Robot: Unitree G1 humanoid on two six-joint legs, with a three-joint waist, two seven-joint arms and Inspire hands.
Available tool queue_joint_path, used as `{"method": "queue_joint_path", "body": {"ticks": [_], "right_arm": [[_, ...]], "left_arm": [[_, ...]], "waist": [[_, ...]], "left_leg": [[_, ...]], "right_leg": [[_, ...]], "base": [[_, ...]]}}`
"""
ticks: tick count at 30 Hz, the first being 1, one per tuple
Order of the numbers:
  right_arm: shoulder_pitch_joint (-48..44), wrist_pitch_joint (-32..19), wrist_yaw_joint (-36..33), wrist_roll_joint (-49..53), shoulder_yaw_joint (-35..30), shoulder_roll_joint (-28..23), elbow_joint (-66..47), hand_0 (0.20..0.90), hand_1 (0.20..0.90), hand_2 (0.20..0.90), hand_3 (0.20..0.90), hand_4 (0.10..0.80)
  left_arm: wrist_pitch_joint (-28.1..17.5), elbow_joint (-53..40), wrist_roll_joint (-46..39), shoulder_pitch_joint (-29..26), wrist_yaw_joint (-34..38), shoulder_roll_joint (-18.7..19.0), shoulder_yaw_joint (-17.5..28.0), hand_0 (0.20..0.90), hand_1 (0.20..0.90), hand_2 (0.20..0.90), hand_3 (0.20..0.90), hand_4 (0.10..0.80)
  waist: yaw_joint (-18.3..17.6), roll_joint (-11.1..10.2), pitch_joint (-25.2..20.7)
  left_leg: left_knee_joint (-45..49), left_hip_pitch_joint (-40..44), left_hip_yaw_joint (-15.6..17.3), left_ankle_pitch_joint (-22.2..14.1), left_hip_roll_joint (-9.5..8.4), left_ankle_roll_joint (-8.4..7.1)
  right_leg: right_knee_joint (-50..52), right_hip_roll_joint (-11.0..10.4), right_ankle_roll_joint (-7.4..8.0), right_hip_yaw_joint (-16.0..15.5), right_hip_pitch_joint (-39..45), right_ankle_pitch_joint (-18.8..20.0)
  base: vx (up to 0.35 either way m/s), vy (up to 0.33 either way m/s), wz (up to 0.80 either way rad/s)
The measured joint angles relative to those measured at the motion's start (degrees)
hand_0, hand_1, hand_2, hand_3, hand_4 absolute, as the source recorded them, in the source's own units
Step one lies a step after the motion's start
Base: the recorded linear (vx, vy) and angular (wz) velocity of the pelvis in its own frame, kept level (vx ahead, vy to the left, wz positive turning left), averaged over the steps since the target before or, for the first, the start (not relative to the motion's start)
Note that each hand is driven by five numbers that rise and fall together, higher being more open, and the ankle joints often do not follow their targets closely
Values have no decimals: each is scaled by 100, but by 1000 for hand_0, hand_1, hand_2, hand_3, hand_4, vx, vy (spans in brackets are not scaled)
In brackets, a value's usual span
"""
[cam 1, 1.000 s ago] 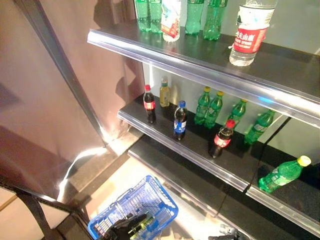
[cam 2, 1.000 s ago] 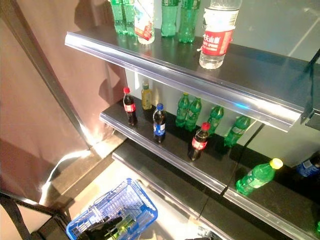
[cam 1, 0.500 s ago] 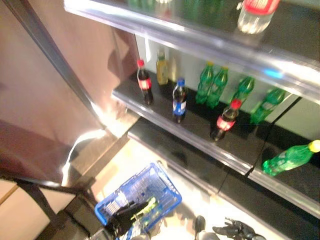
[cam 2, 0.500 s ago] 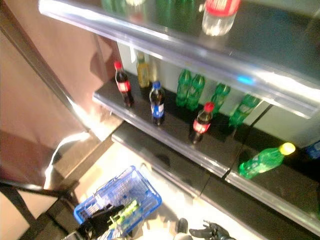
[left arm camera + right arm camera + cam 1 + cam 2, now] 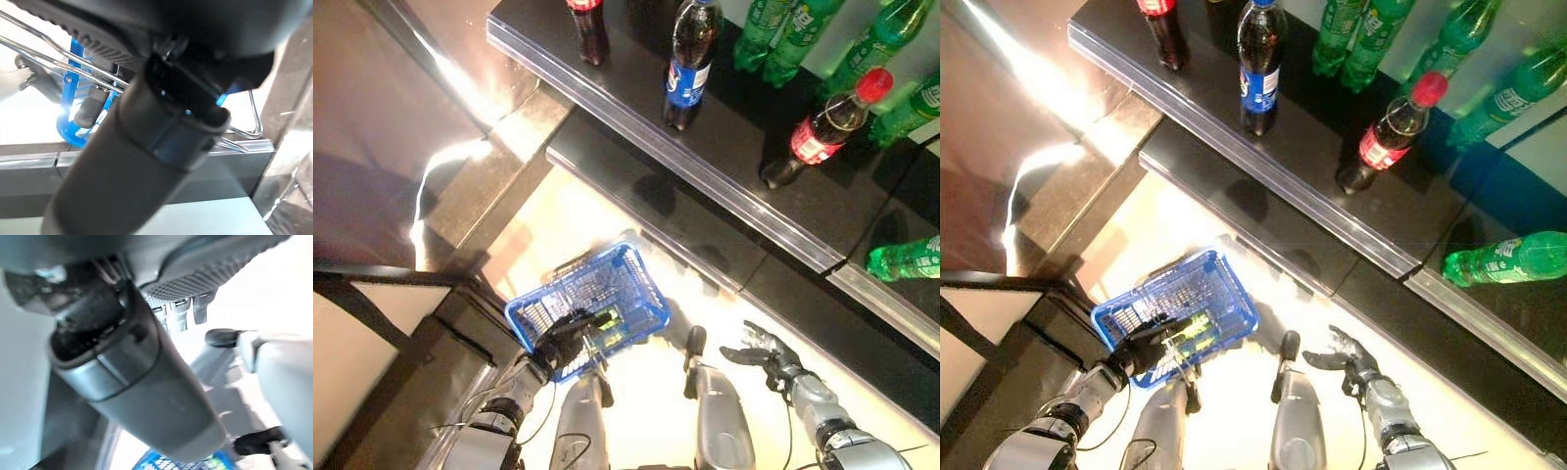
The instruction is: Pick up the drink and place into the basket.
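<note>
A blue wire basket (image 5: 587,284) hangs low over the pale floor, in front of the shelves. My left hand (image 5: 563,338) is shut on its metal handle (image 5: 58,56), fingers curled round the wire. Inside the basket lies a green drink bottle (image 5: 1193,328) with a yellow-green label, partly hidden by the hand. My right hand (image 5: 1342,351) hangs to the right of the basket, open with fingers spread and nothing in it.
A dark shelf (image 5: 744,186) runs across the top, its edge close above the basket. On it stand a blue-label cola bottle (image 5: 690,59), a red-capped cola bottle (image 5: 822,127) and several green bottles. One green bottle (image 5: 911,257) stands on the same shelf at right.
The camera has tilted down, so the upper shelves have left the picture. The basket stays in my left hand with the bottle inside. My right hand now shows fully, open.
</note>
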Motion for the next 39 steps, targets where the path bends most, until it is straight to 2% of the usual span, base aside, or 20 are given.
{"method": "queue_joint_path", "body": {"ticks": [5,9,16,22,30,39], "right_arm": [[15,-153,-332,-11,297,-38,-1498,900,900,900,900,800],[140,-193,-719,-304,588,-259,-3010,900,900,900,900,800],[380,-273,-1095,-998,672,-473,-4197,900,900,900,900,800],[520,-413,-1499,-1070,659,-526,-4645,900,900,900,900,800],[620,-941,-2062,-973,345,-514,-5072,900,900,900,900,800],[725,-1276,-3049,-966,93,-434,-5098,900,900,900,900,800]], "left_arm": [[-5,-321,-75,170,164,115,-25,300,300,300,200,100],[-6,-627,-74,234,323,132,-171,300,300,300,200,100],[-54,-752,-78,254,362,196,-167,300,300,300,200,100],[-193,-750,-164,375,456,197,-127,300,300,300,200,100],[-221,-698,-173,434,468,180,-116,300,300,300,200,100],[-223,-713,-177,474,468,85,-73,300,300,300,200,100]], "waist": [[-18,-18,66],[-19,-60,90],[-33,-182,171],[-187,-206,284],[-268,-204,296],[-345,-49,389]], "left_leg": [[131,-97,-31,-25,41,-9],[144,-168,-43,-17,45,-20],[120,-167,-31,-18,34,-18],[81,-48,21,-48,18,-8],[20,71,178,-52,3,5],[-77,172,259,-58,-2,16]], "right_leg": [[228,-6,-53,1,-126,-81],[227,0,-63,2,-184,-71],[168,-3,-51,2,-170,-41],[9,5,-13,3,-26,22],[-91,18,16,135,-3,108],[-289,39,33,148,103,183]], "base": [[-34,-52,1],[-44,-11,1],[-31,26,0],[-2,40,-3],[1,48,-8],[9,12,-3]]}}
